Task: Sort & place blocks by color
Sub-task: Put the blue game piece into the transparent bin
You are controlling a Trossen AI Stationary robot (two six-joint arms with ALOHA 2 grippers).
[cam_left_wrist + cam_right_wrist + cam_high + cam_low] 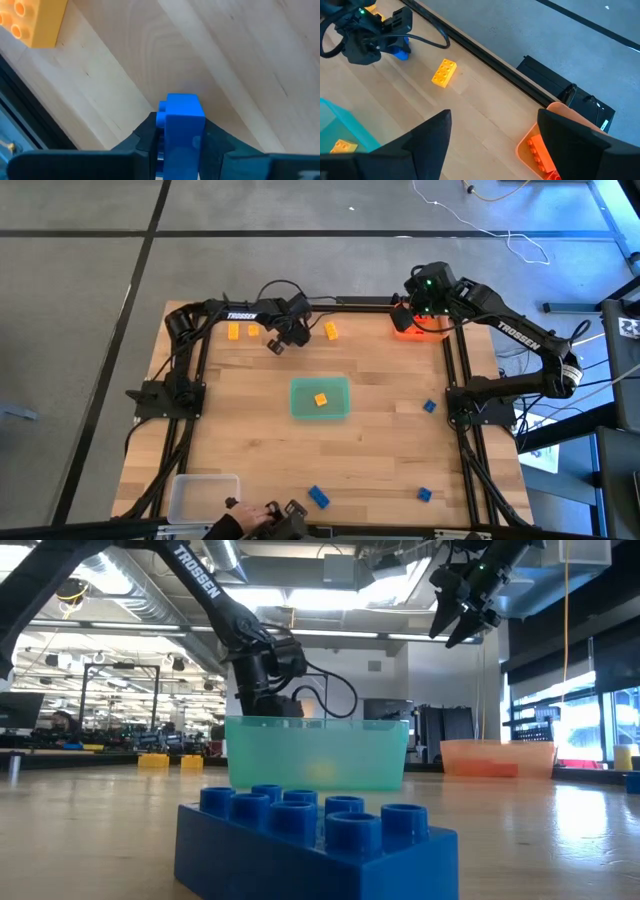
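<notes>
My left gripper (277, 344) is down at the far side of the table, shut on a small blue block (182, 120). Yellow blocks (233, 331) (331, 331) lie on the wood on either side of it. A green tray (298, 410) at the table's middle has one yellow block (321, 399) lying in it. My right gripper (492, 145) hangs open, high above the orange tray (432, 333) at the far right, which holds orange-red blocks (540, 150). More blue blocks (429, 406) (318, 497) (424, 494) lie on the right and near parts of the table. My left gripper pinches the blue block between its two fingers, one on each of two opposite sides (167, 131). The fingers (145, 137) come steeply from above. The block's free end sticks out past the fingertips toward the wood; whether it rests on the table I cannot tell.
A clear tray (203, 495) stands at the near left corner. A person's hand (245, 520) shows at the near edge beside it. A black frame runs along the table's far edge and sides. Bare wood lies between the green tray and the left edge.
</notes>
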